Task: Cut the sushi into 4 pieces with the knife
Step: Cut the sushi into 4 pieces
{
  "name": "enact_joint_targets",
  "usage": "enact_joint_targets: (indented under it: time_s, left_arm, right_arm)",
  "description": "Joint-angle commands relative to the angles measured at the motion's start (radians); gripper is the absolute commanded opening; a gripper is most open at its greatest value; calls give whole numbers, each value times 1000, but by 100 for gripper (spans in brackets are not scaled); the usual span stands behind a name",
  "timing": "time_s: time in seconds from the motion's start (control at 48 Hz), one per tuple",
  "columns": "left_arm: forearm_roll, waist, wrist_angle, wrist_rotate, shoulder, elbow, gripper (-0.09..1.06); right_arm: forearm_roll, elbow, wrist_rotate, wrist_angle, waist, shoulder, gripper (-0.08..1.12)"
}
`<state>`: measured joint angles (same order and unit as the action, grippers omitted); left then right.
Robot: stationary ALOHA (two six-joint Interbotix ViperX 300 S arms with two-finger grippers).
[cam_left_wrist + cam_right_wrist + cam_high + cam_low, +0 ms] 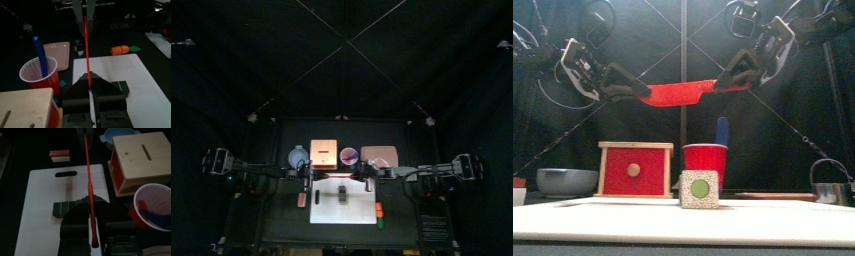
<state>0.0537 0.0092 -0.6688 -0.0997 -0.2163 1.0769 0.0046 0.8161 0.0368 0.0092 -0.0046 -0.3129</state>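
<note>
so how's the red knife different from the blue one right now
The flat red toy knife hangs level in the air; the blue toy knife stands upright in the red plastic cup. The red toy knife is gripped at both ends, by the left end effector and the right end effector; the blue toy knife is touched by neither. Both are clear of the white cutting board.

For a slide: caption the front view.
Left end effector and right end effector hold a red knife above the sushi.
</note>
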Motion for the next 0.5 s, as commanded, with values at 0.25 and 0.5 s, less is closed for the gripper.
enact_joint_targets:
  time_s: [0.25,0.5]
  left_arm:
    - [222,-100,-101,-2,115,-23,17]
    - [258,-140,-132,-2,207,-54,17]
  right_arm:
    - [52,28,0,3,29,34,11]
    - [71,37,0,2,46,77,11]
